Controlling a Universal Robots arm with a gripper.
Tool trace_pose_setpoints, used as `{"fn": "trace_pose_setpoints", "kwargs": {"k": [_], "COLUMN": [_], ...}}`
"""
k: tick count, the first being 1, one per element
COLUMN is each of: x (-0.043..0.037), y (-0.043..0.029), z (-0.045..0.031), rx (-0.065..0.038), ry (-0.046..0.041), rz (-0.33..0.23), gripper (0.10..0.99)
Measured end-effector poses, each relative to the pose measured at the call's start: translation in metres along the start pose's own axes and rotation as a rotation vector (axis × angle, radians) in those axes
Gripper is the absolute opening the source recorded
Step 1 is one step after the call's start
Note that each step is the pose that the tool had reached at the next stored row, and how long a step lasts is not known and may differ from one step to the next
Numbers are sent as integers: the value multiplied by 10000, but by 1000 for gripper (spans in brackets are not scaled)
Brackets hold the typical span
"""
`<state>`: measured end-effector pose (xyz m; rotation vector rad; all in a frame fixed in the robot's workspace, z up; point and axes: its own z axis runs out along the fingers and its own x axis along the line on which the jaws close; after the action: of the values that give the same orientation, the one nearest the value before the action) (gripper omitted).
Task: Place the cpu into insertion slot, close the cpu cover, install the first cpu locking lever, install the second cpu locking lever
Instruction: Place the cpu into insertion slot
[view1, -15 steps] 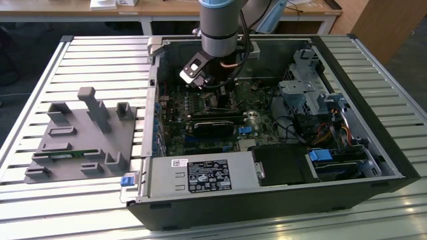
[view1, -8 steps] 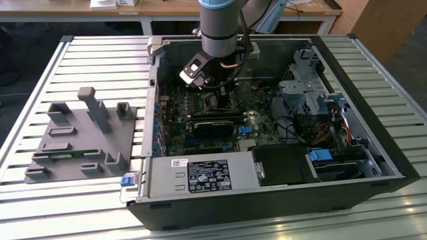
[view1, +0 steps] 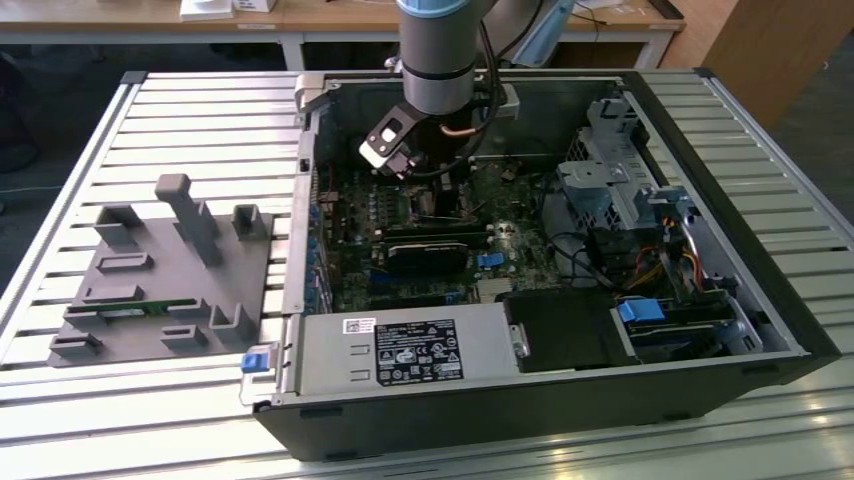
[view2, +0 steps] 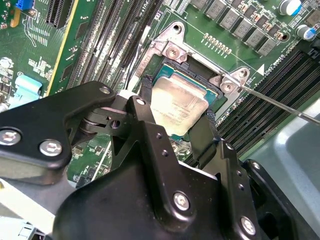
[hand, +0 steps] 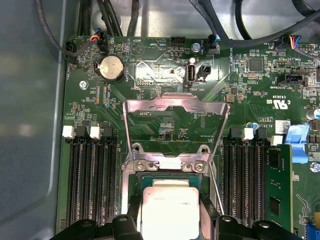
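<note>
In both wrist views the cpu (view2: 179, 104) (hand: 167, 210), a small square chip with a dull silver top, lies over the insertion slot (view2: 199, 84) (hand: 137, 181) on the green board. My gripper (view2: 177, 106) (view1: 407, 165) reaches down into the computer case, one black finger (view2: 146, 97) on each side of the chip, shut on it. The cpu cover (hand: 172, 103), a silver frame with a square window, stands flipped up behind the slot. A thin metal locking lever (view2: 280, 102) (hand: 215, 186) sticks out free beside the slot.
Black memory slots (hand: 92, 185) flank the socket, with a memory stick (hand: 277, 190) in one. A coin battery (hand: 111, 67) and cables sit behind. The case holds a power supply (view1: 400, 350) and drive bays (view1: 614, 170). A grey fixture (view1: 160, 280) lies at the exterior view's left.
</note>
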<state>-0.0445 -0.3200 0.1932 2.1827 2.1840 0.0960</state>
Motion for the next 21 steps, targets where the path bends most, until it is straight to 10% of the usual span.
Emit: {"fn": "trace_pose_setpoints", "kwargs": {"k": [21], "x": [14], "y": [1], "z": [-19], "rx": [2], "ry": [10], "rz": [7], "gripper": [616]}}
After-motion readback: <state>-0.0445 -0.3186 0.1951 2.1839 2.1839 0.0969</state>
